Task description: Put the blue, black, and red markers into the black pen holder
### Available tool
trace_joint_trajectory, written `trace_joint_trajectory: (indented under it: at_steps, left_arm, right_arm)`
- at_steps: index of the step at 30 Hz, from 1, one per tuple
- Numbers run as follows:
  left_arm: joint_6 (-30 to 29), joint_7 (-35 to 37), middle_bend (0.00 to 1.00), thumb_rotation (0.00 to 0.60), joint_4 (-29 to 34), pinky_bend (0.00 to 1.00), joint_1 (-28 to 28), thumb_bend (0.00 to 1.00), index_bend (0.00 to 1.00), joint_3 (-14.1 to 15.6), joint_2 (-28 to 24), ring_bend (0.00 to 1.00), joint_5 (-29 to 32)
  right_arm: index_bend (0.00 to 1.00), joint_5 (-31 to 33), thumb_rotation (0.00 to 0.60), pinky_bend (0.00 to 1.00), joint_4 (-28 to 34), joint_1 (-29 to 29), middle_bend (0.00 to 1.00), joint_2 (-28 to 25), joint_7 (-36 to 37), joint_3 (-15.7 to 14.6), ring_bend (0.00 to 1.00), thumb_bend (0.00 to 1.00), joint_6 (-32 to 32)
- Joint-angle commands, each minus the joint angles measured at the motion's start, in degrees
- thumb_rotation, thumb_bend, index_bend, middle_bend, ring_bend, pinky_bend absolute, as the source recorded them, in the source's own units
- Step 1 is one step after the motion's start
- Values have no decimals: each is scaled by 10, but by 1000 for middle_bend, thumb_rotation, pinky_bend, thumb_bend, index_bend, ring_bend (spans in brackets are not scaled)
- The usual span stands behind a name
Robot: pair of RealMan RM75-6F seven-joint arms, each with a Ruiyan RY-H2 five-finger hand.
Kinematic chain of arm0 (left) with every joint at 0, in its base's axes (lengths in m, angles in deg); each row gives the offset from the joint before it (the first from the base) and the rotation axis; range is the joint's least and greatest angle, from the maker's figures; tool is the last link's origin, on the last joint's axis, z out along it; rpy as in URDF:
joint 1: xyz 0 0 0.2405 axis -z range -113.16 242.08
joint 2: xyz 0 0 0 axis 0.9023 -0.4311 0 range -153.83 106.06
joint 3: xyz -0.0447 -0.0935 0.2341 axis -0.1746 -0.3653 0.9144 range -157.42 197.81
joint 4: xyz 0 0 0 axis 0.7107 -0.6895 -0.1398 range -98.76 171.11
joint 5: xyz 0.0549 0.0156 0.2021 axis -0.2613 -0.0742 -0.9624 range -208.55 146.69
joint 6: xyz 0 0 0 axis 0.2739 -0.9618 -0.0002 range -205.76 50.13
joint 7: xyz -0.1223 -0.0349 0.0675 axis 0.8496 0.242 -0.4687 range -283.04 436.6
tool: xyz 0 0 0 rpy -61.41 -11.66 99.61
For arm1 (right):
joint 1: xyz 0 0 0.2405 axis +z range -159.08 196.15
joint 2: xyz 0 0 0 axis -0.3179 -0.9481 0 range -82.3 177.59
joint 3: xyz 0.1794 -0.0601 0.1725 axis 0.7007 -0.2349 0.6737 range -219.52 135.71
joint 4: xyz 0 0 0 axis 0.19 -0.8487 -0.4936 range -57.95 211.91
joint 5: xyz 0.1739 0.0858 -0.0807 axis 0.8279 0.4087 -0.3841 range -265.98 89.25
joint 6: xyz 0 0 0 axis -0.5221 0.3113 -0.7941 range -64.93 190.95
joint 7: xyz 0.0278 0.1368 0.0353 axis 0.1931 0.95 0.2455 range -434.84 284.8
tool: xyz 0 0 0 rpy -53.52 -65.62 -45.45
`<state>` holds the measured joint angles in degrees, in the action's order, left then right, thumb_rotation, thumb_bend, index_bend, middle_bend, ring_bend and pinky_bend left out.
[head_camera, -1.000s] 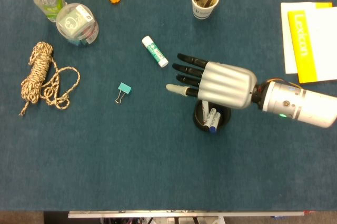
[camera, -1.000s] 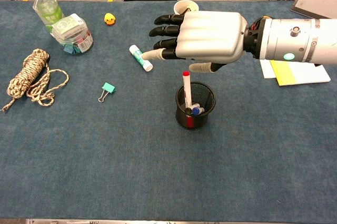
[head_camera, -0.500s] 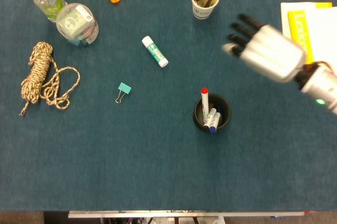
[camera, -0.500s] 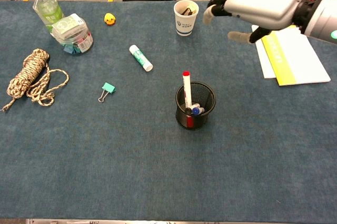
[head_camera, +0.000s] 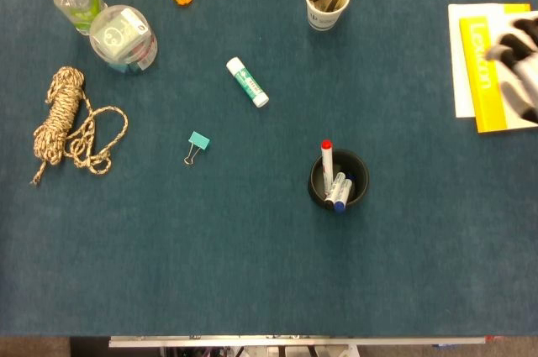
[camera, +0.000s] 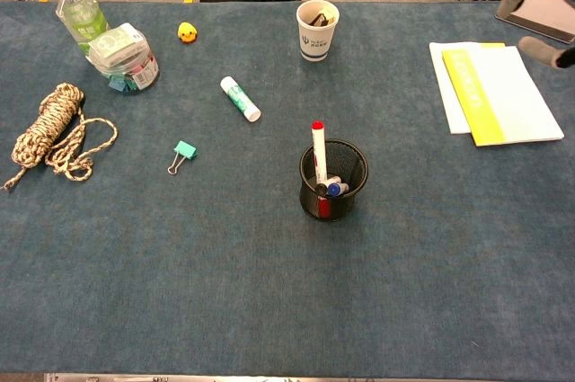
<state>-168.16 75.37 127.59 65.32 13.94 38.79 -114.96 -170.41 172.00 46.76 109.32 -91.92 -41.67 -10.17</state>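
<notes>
All three markers stand in the black pen holder [camera: 333,180], mid-desk; the red marker [camera: 318,150] is light, rigid, slick, best pinched mid-barrel. My right hand [head_camera: 523,61] at the desk's right edge holds nothing, fingers apart.

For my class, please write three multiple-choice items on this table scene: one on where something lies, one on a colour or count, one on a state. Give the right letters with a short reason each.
1. Where is the glue stick?
A. inside the paper cup
B. on the table between the paper cup and the binder clip
C. on the yellow book

2. What colour is the cap of the marker standing tallest in the black pen holder?
A. red
B. green
C. yellow

3. Is the right hand holding a marker?
A. yes, a red one
B. yes, a blue one
C. no, it holds nothing

Answers: B, it lies flat on the cloth there. A, the red marker has a red tip. C, its fingers at the frame edge are empty.
</notes>
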Motion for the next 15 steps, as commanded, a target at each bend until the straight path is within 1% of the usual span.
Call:
trace_joint_trajectory:
  at_steps: [1,8,12,15]
  left_arm:
    - [0,-8,308,600,6,128,3,470,265,4,0,281,-10]
    - [12,-19,308,600,21,128,11,470,265,13,-1,281,-19]
    - [9,-25,308,600,28,128,11,470,265,18,0,281,-28]
    - [10,-28,308,600,29,128,12,470,265,21,1,281,-31]
  right_arm:
    - [385,11,600,224,-4,-37,387,-8,25,-8,209,360,-30]
    - [399,2,600,224,-4,-93,387,-20,41,-19,209,359,-79]
    - [403,-2,600,225,-6,-119,387,-22,40,-18,209,360,-106]
    - [406,-3,600,228,-7,-133,387,-22,46,-17,209,360,-115]
